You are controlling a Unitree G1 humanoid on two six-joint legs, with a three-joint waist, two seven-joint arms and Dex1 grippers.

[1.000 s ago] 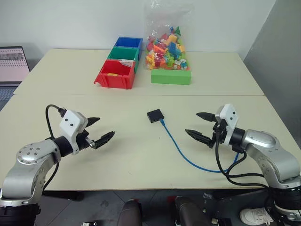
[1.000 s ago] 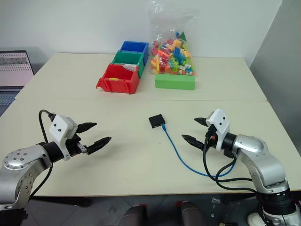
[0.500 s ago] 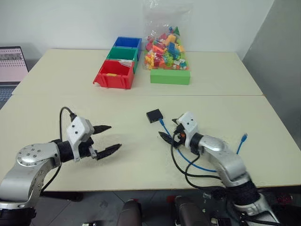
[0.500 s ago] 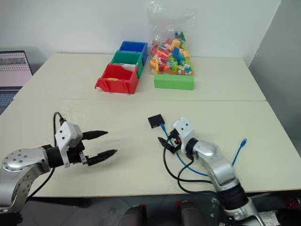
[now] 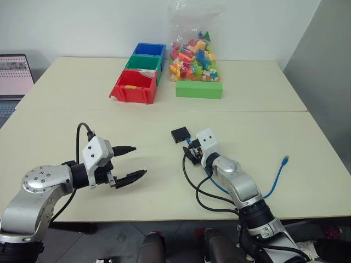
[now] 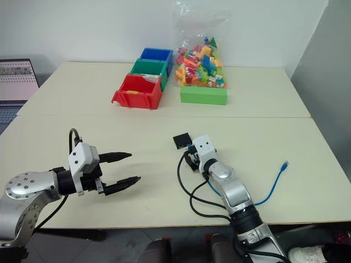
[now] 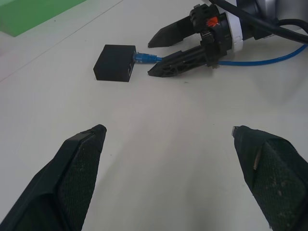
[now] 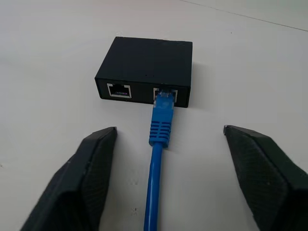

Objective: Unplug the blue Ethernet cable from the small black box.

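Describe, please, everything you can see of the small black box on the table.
The small black box is a flat, matte, squarish case that looks like plastic, lying flat on the pale table in front of the coloured bins. One side wall carries two ports side by side: one stands empty, the other holds the plug of the blue Ethernet cable, which trails away across the table. The right claw sits just short of that side, fingers open either side of the cable, not touching the box.

box [image 8: 144,70] on tabletop [image 8: 43,43] — just ahead of right fingers [image 8: 91,173] | cable [image 8: 158,159] plugged in — runs back between them | left fingers [image 5: 134,175] well apart to the side
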